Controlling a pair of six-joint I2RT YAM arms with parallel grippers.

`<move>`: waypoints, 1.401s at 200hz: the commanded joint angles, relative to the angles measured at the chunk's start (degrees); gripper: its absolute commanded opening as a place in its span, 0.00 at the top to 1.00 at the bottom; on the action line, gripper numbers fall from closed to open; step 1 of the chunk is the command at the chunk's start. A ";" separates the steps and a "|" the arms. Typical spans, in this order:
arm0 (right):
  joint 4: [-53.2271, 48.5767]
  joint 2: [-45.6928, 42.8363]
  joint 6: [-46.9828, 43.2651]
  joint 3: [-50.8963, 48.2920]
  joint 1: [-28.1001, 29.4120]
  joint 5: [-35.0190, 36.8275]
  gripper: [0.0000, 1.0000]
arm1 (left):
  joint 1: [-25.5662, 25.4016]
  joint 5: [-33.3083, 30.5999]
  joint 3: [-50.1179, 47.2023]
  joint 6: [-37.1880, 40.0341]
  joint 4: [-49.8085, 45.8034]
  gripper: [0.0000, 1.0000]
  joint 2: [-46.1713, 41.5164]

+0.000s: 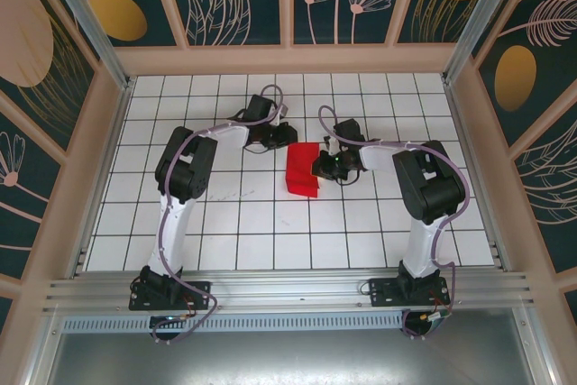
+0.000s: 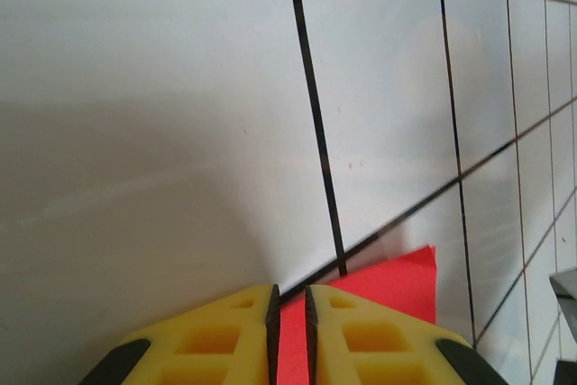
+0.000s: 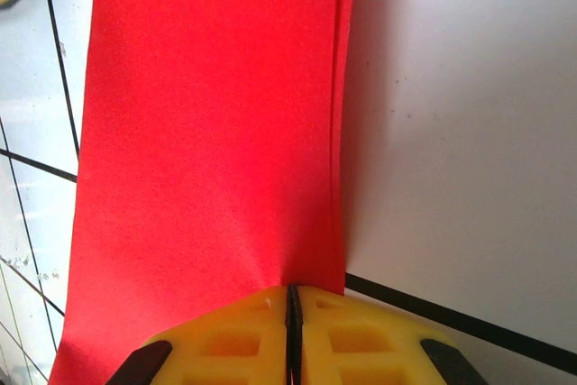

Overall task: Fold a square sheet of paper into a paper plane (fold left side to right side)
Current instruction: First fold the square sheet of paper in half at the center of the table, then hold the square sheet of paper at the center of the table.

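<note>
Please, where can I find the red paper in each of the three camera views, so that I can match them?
Top external: the red paper lies near the middle of the picture.
Left wrist: one corner at the bottom edge, right of centre.
Right wrist: a broad band over the left and middle, top to bottom.
Shared landmark: the black grid lines.

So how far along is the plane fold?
Done: sheet lies folded in half, a red rectangle. In hand: right fingers shut on its doubled edge; left fingers slightly apart at a corner. To do: all nose and wing creases; no dart shape yet.
</note>
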 commanded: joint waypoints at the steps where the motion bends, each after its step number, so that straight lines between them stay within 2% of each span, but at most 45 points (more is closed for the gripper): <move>1: -7.00 4.68 -1.66 -2.11 0.60 7.31 0.89 | 3.36 -9.09 2.72 3.85 3.03 0.80 2.02; 40: -6.97 4.62 -1.51 -1.80 0.64 7.15 0.89 | 3.55 -9.04 -0.66 5.10 4.22 0.78 -3.33; 77: -5.77 4.34 -0.72 -2.09 0.73 6.19 0.89 | 2.61 -3.65 -16.17 3.69 11.42 0.79 -15.36; 101: -5.46 4.71 -0.46 -1.78 1.02 6.09 0.89 | -0.05 1.01 -23.21 1.99 14.32 0.79 -19.09; 126: -5.29 4.79 -0.25 -1.67 1.09 5.73 0.89 | -2.51 2.63 -25.75 0.18 16.20 0.79 -18.72; 159: -5.07 4.89 -0.10 -1.33 1.09 5.24 0.89 | -4.49 3.67 -24.54 -0.85 16.90 0.79 -15.11; 229: -2.41 3.39 0.76 -1.14 1.11 2.30 0.88 | -5.41 2.67 -24.67 -0.63 14.56 0.79 -11.11; 280: -1.09 -2.98 1.03 2.74 -1.45 0.03 0.85 | -5.49 0.25 -24.29 0.80 11.81 0.79 -10.19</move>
